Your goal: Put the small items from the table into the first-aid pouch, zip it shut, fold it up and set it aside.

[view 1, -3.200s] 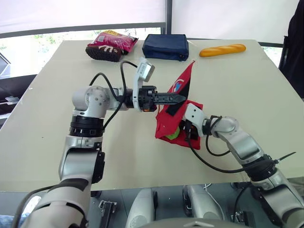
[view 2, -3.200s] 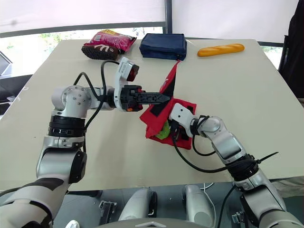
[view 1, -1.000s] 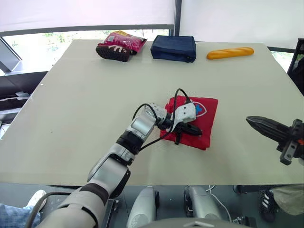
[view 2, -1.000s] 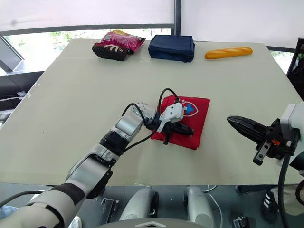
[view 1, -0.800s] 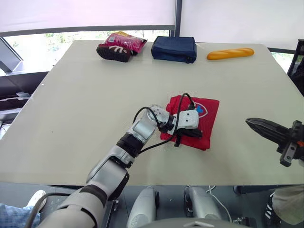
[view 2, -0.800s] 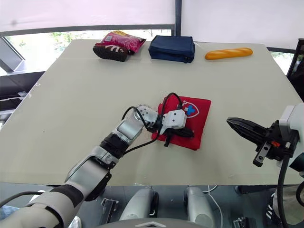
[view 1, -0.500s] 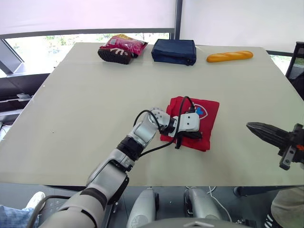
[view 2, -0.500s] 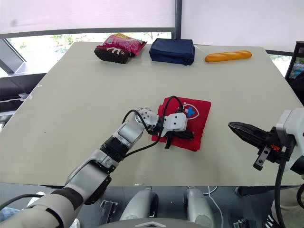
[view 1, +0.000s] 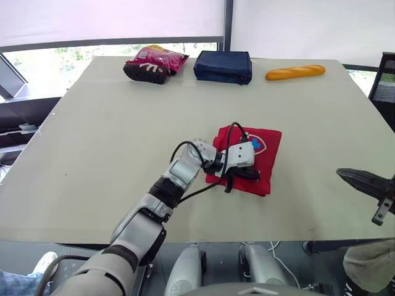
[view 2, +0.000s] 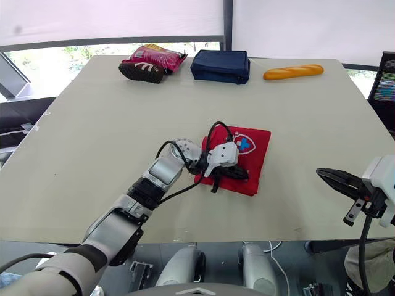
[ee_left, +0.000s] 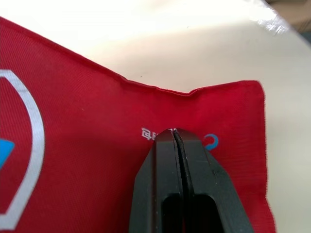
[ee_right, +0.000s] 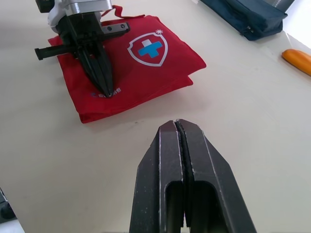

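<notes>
The red first-aid pouch point(view 1: 264, 155) lies folded flat near the middle of the table, its white shield with a blue cross facing up. My left gripper point(view 1: 252, 174) rests on the pouch's near part with its fingers shut; the left wrist view shows the fingertips point(ee_left: 173, 138) pressed together against the red fabric point(ee_left: 82, 145). My right gripper point(view 1: 347, 175) hangs shut and empty at the table's right front edge, well apart from the pouch. From the right wrist, the pouch point(ee_right: 155, 65) and the left gripper point(ee_right: 107, 90) lie beyond my own closed right fingers point(ee_right: 165, 145).
At the far edge lie a pink snack bag point(view 1: 154, 61), a navy blue pouch point(view 1: 223, 66) and an orange bread loaf point(view 1: 295, 73). The beige table point(view 1: 105, 142) spreads bare around the red pouch.
Three seconds ago both grippers held the pouch up, partly unfolded; now it lies folded flat. The right gripper has drawn back to the right edge. The left gripper stays on the pouch.
</notes>
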Robot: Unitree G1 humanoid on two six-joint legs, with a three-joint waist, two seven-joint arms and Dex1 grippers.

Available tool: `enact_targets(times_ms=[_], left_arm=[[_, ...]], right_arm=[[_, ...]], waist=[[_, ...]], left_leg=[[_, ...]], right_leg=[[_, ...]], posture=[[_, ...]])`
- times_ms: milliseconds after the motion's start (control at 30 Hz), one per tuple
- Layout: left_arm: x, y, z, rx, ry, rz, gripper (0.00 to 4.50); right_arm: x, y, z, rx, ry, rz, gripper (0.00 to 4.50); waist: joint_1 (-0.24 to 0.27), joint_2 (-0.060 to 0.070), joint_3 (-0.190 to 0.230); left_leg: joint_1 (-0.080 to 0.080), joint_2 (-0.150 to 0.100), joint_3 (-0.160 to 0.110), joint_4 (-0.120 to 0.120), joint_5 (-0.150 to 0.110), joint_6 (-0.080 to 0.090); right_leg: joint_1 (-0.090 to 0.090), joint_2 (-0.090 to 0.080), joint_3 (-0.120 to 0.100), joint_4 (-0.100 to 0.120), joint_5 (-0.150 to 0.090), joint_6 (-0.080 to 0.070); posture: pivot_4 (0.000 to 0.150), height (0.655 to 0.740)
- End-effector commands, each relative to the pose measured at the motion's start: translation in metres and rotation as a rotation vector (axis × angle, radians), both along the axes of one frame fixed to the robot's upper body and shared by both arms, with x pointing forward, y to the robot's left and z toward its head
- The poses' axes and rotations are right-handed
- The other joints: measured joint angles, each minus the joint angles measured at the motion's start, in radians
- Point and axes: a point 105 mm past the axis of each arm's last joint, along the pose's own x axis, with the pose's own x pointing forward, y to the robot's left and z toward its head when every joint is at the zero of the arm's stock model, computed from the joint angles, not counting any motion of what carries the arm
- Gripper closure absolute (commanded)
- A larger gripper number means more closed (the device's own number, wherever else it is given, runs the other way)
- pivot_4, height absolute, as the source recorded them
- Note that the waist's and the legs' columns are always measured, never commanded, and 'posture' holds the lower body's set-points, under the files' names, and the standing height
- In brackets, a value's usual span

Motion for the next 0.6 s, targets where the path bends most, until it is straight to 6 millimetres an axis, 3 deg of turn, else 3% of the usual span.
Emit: enact_targets(times_ms=[33,200,300,533,600], left_arm=[[-0.004,0.009,0.021,-0.084,0.036,-0.017,4.42],[-0.005,0.031,0.067,-0.245,-0.008,0.007,4.42],[-0.008,0.058,0.086,-0.278,-0.066,0.059,4.42],[-0.026,0.090,0.113,-0.298,-0.104,0.096,4.42],[-0.031,0.098,0.122,-0.304,-0.108,0.104,4.42]], right_arm=[[0.004,0.005,0.003,0.043,-0.009,0.028,4.50],[0.027,0.011,0.000,0.056,-0.020,0.057,4.50],[0.053,0.023,0.001,0.124,-0.048,0.090,4.50],[0.100,0.060,-0.017,0.236,-0.048,0.176,4.50],[0.115,0.069,-0.032,0.221,-0.044,0.186,4.50]], waist=[[-0.002,0.000,0.001],[0.001,0.001,0.005],[-0.002,0.002,0.010],[0.001,0.000,0.017],[0.001,0.000,0.017]], left_leg=[[0.000,0.000,0.000,0.000,0.000,0.000],[-0.002,0.000,0.001,0.000,0.000,0.000],[-0.002,0.000,0.001,0.000,0.000,0.000],[-0.004,0.001,0.000,0.000,0.000,0.000],[-0.004,0.001,0.001,0.000,0.000,0.000]], right_leg=[[0.000,0.000,0.000,0.000,0.000,0.000],[-0.002,0.000,0.000,0.001,0.000,0.000],[-0.003,0.000,0.002,0.001,0.000,0.000],[-0.005,0.000,0.000,0.001,0.003,0.004],[-0.005,0.000,0.000,0.002,0.003,0.004]], posture=[[0.150,0.7134],[0.150,0.7134],[0.150,0.7134],[0.150,0.7134],[0.150,0.7134]])
